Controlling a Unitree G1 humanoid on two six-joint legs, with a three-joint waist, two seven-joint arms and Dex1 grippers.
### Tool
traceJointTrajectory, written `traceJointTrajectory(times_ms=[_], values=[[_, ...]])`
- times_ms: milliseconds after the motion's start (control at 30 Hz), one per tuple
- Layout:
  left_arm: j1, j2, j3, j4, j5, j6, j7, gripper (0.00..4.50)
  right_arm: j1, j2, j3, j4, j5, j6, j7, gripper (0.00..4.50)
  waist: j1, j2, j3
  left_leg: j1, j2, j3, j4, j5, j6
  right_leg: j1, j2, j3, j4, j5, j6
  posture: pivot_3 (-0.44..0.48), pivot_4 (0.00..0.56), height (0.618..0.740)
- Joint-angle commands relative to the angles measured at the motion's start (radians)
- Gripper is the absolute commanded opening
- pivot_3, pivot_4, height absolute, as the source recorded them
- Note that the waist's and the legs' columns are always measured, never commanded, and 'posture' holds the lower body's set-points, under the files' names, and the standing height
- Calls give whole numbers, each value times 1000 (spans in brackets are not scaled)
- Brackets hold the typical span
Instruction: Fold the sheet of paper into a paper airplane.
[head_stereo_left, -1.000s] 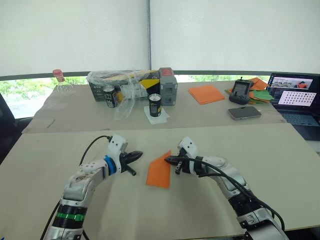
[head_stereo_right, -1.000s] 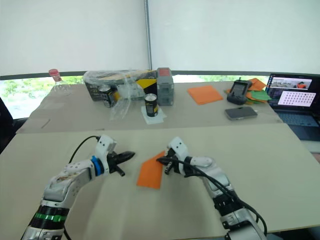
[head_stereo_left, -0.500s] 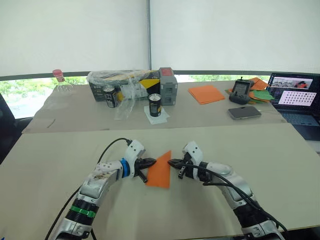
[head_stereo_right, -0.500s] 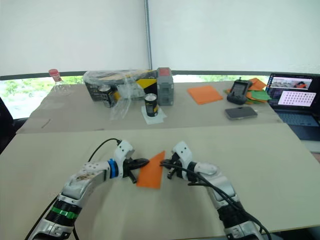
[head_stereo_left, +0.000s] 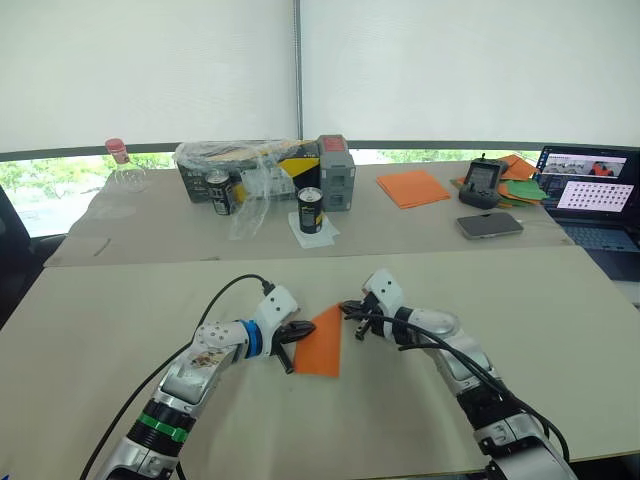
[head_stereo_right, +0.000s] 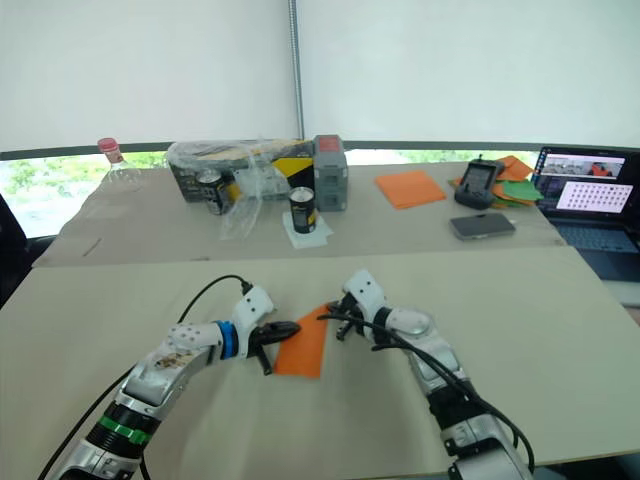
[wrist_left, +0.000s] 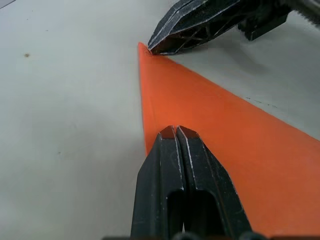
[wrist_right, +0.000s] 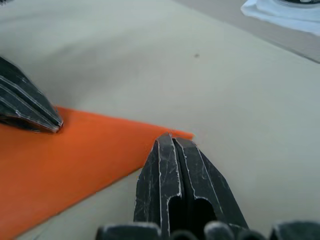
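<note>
Sheet of paper (head_stereo_left: 321, 342) flat under closed left pincer (head_stereo_left: 297, 331); closed right pincer (head_stereo_left: 349, 306) at tip

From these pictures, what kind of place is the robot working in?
Probably an office or lab workroom by a window. Plain tables stand below drawn blinds, an open laptop sits at the far right, and clutter such as drink cans and a paper stack lies behind.

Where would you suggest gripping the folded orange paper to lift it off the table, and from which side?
Probably the pointed far tip of the sheet of paper, approached from the robot's right. The sheet lies flat, so only its edges offer a pinch, and the right gripper, shut, already sits at that tip; the left gripper rests shut on the left edge.
</note>
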Motion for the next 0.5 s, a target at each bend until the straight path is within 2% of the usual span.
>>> traceJointTrajectory(times_ms=[33, 333, 500], values=[[20, -15, -15, 15, 2, 31, 4, 59, -41, 7, -6, 80, -14, -52, 18, 0, 0, 0, 0, 0, 0, 0, 0, 0, 0, 0, 0, 0, 0, 0, 0, 0, 150, 740], [-49, -105, -9, 52, 19, 73, 68, 59, -43, 35, 13, 141, -61, -129, 19, 0, -2, 0, 0, 0, 0, 0, 0, 0, 0, 0, 1, 0, 1, 0, 0, 0, 150, 740], [-21, -97, -17, 54, 29, 110, 75, 59, -46, 36, -4, 116, -62, -175, 22, 0, -4, 0, 0, 0, 1, 0, 0, 0, 0, 0, 1, 0, 1, 0, 0, 0, 150, 740]])
